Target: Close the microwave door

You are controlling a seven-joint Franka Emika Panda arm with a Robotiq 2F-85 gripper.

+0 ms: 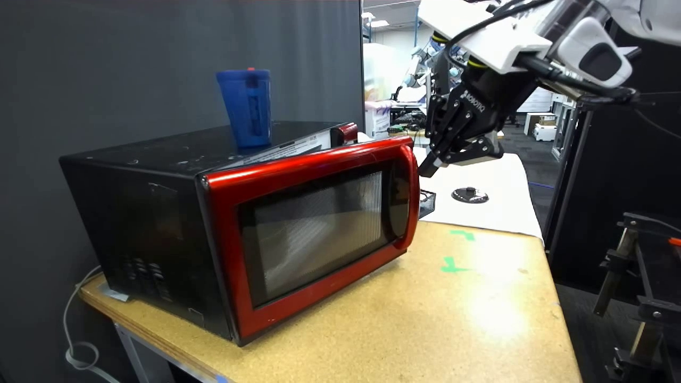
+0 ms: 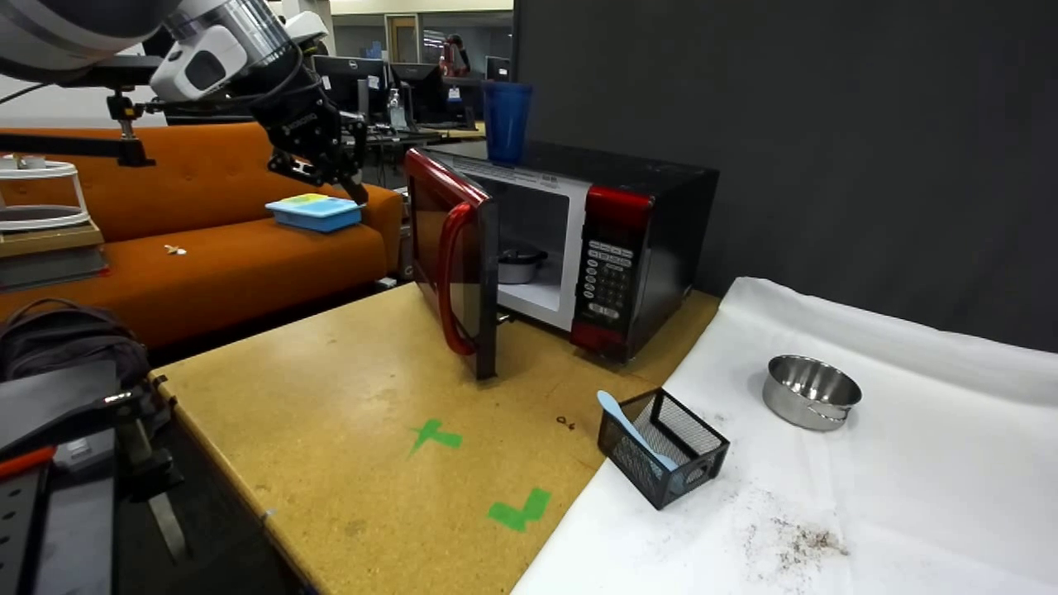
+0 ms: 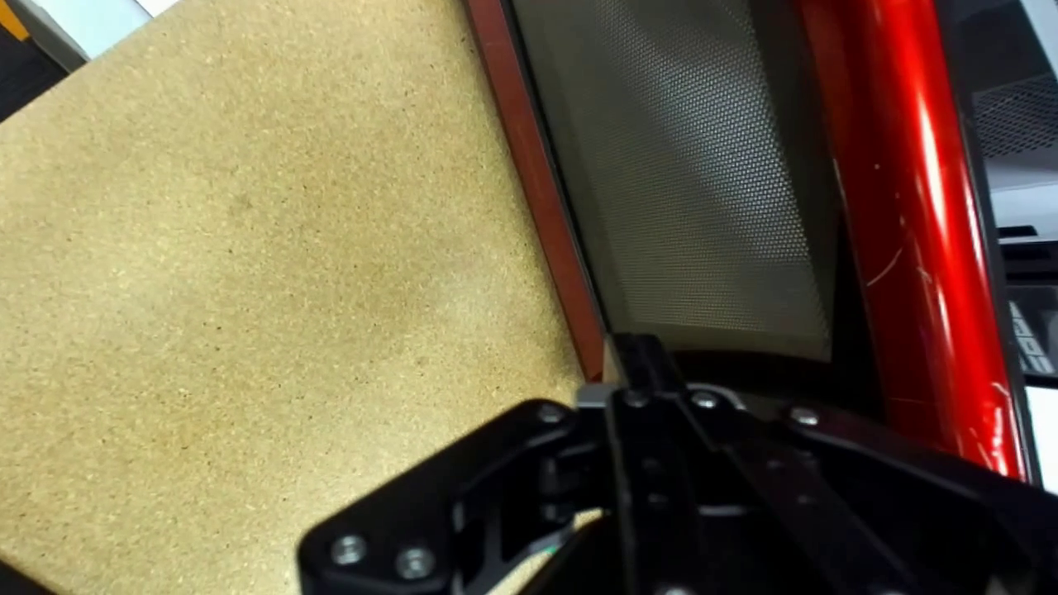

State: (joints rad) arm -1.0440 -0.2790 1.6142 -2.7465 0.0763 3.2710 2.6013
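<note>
A robot arm [image 2: 252, 33] reaches in with its claw [image 2: 355, 192] raised above a tan surface [image 2: 331, 397], beside the red-framed microwave door [image 1: 319, 229], which stands partly open on a black microwave [image 2: 674, 256]. The claw's fingers [image 3: 649, 364] are together, on the door's outer side; whether they touch it cannot be told from these angles. In the wrist view, the joined fingertips overlap the lower part of the door, near its dark window [image 3: 686, 207]. The curved red handle [image 2: 447, 281] sits at the door's free end, well apart from the keypad [image 2: 610, 277].

Past the door, in an exterior view, a gray-and-black pot [image 2: 517, 271] rests inside the microwave's white-floored compartment [image 2: 541, 296]. A blue cup [image 2: 506, 122] stands upright on top of the microwave in both exterior views. Green tape marks [image 2: 519, 510] show on the surface, near a white sheet [image 2: 926, 512] bearing a shiny metal bowl [image 2: 806, 406]. A black mesh basket [image 2: 632, 459] overlaps the sheet's edge, a light blue utensil [image 2: 628, 426] leaning in it with one end above the rim. A round black lid [image 1: 470, 195] with a knob lies on the sheet. In the background, an orange couch [image 2: 248, 256] holds a blue box [image 2: 314, 213].
</note>
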